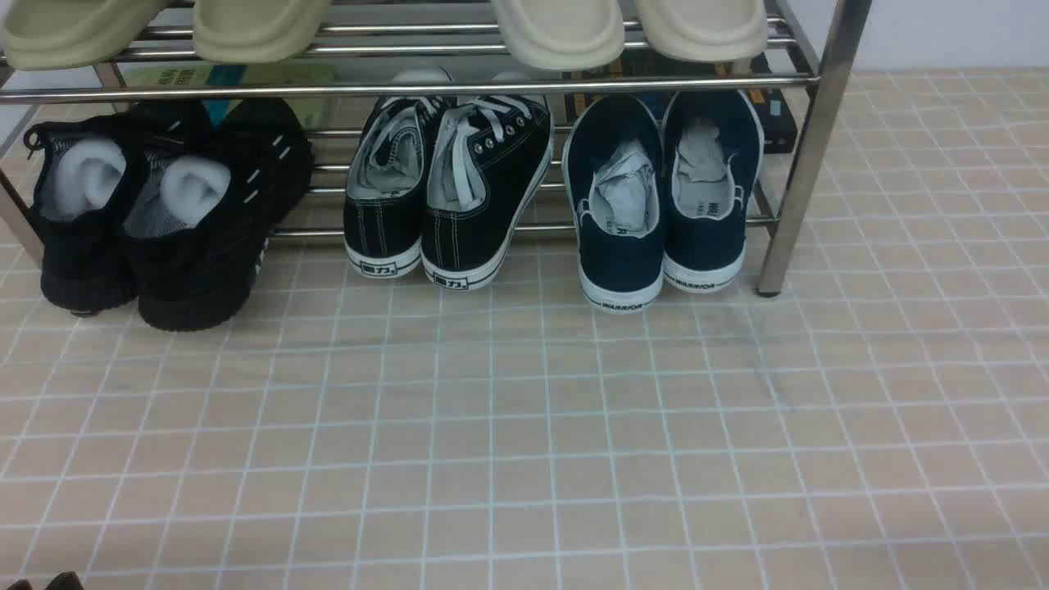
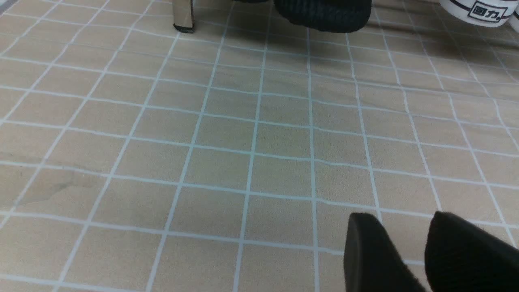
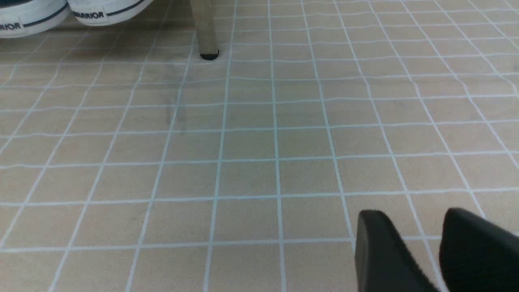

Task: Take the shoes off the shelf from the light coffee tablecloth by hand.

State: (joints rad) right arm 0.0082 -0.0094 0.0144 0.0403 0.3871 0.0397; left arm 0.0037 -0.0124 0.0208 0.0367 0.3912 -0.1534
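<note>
The navy slip-on shoes (image 1: pixel 660 197) with white "WARRIOR" soles and paper stuffing stand at the right end of the steel shelf's (image 1: pixel 807 156) lower tier, heels toward me. Their soles also show in the right wrist view (image 3: pixel 101 10), beside a shelf post (image 3: pixel 204 28). The light coffee tablecloth (image 1: pixel 524 426) covers the surface in front. My left gripper (image 2: pixel 401 221) shows two black fingertips apart, holding nothing, low over the cloth. My right gripper (image 3: pixel 409 219) looks the same, well short of the shoes. Only a dark tip (image 1: pixel 49 582) of the left one shows in the front view.
All-black knit sneakers (image 1: pixel 156 213) sit at the shelf's left end and black lace-up sneakers (image 1: pixel 447 188) in the middle. Cream slippers (image 1: pixel 557 29) lie on the upper tier. Boxes (image 1: pixel 774 111) stand behind the shelf. A shelf post (image 2: pixel 182 14) shows in the left wrist view.
</note>
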